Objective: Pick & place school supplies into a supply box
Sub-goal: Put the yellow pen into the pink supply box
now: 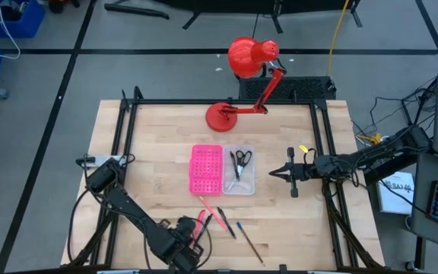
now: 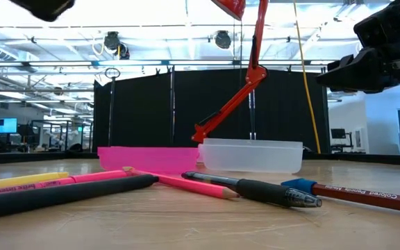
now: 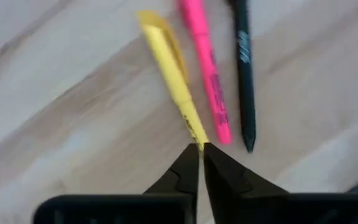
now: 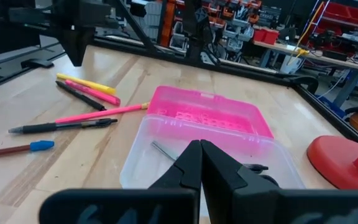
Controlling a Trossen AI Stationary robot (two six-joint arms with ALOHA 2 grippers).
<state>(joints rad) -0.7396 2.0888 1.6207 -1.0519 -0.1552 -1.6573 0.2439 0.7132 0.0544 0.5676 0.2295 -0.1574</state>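
So far only scissors [image 1: 240, 160] and a black pen in clear tray [image 1: 247, 185]. Pens [image 1: 220, 219] lie on table [image 1: 158, 144] near front edge. Left gripper [image 3: 200, 149] nearly together over yellow pen [image 3: 170, 74], holding nothing; right gripper [image 4: 200, 149] pinched together, empty, beside tray.

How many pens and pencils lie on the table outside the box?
6, in one cluster: yellow highlighter, pink highlighter and black marker side by side; next to them pink pencil, black pen and blue-tipped red pencil. None seems hidden.
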